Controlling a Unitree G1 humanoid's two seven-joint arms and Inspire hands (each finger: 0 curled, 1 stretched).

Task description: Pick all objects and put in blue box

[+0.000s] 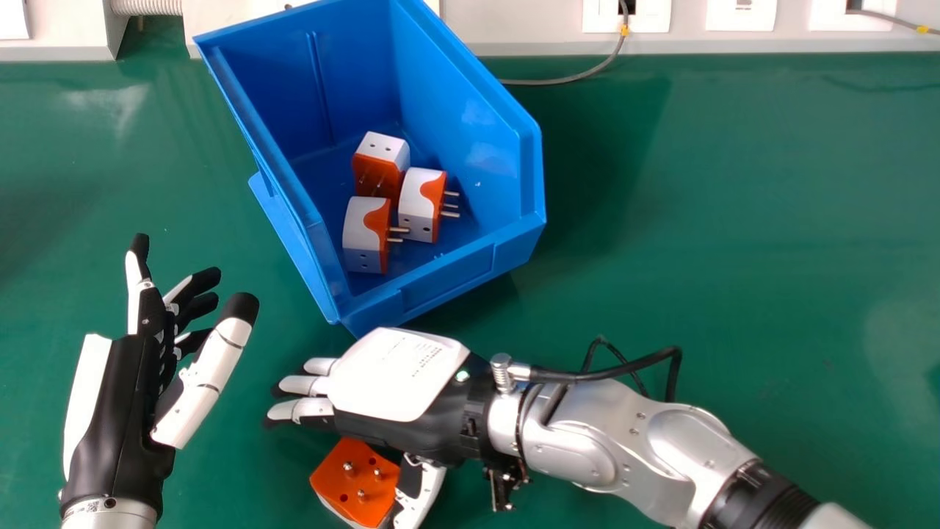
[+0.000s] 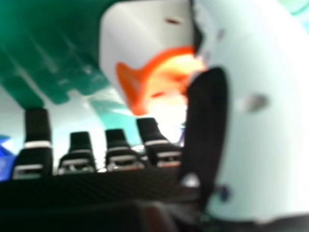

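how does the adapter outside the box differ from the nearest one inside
The loose adapter is outside the blue box, the boxed adapter inside. The loose adapter's prongs point up, the boxed one's toward the view's right. The loose one shows mostly orange, the boxed one mostly white. Both are white and orange with prongs.

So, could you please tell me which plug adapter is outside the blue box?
The adapter lying prongs up beside the right hand; the other three sit inside the box.
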